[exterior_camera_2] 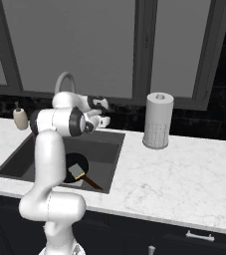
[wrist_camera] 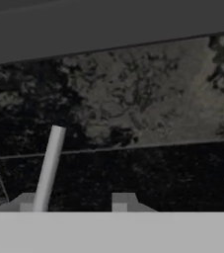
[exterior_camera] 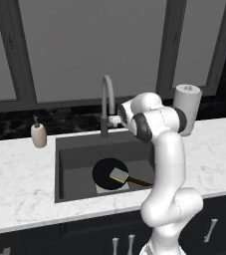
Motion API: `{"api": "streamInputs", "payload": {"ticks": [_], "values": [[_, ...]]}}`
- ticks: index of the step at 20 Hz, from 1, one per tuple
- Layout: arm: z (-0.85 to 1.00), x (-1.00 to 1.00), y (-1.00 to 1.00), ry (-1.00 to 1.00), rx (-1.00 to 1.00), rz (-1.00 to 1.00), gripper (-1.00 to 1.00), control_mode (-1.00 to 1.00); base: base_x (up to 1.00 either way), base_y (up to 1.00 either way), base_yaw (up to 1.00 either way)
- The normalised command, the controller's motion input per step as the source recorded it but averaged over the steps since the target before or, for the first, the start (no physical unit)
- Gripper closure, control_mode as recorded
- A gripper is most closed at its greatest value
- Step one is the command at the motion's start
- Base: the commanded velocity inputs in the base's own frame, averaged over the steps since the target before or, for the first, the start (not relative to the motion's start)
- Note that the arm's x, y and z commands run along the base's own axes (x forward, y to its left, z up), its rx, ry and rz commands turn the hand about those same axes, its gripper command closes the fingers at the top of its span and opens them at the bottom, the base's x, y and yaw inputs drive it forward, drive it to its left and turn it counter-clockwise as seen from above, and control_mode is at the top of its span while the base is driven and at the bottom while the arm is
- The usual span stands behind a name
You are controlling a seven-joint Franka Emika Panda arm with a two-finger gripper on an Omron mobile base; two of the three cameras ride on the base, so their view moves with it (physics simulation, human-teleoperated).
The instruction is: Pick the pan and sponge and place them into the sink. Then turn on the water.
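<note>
White and glossy, the arm's rounded segments rise nearest the cameras, with the veined marble counter (exterior_camera: 20, 184) spreading flat behind them. Set into it is the sink (exterior_camera: 74, 164), a deep matte dark grey rectangular basin. At its floor lies the pan (exterior_camera: 106, 172), round and black, its straight reddish-brown handle pointing toward four o'clock in the left base view. On the pan rests the sponge (exterior_camera: 119, 175), a small flat grey rectangle with a yellow edge. At twelve o'clock from the pan stands the gooseneck faucet (exterior_camera: 107, 94), a smooth grey arch on a dark stem. The gripper (exterior_camera_2: 103, 112) sits just beside that stem; in the hand view a thin pale lever (wrist_camera: 49, 165) rises by its left fingertip. Its jaws stand partly apart; whether they clasp anything cannot be told. A textured paper towel roll (exterior_camera_2: 158, 119) and cream soap dispenser (exterior_camera: 39, 134) flank the sink.
</note>
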Motion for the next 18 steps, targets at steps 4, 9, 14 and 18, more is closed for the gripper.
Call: {"api": "streamInputs", "payload": {"ticks": [4,9,14,18], "values": [[-0.38,0.00,-1.00,0.22,0.01,-0.14,1.00,-1.00,0.00,0.00,0.00],[0.14,-0.66,-1.00,0.05,0.22,0.06,1.00,-1.00,0.00,0.00,0.00],[0.36,-1.00,-1.00,-0.01,0.31,0.21,1.00,-1.00,0.00,0.00,0.00],[0.27,-0.99,-1.00,-0.04,0.33,0.22,1.00,-1.00,0.00,0.00,0.00]]}}
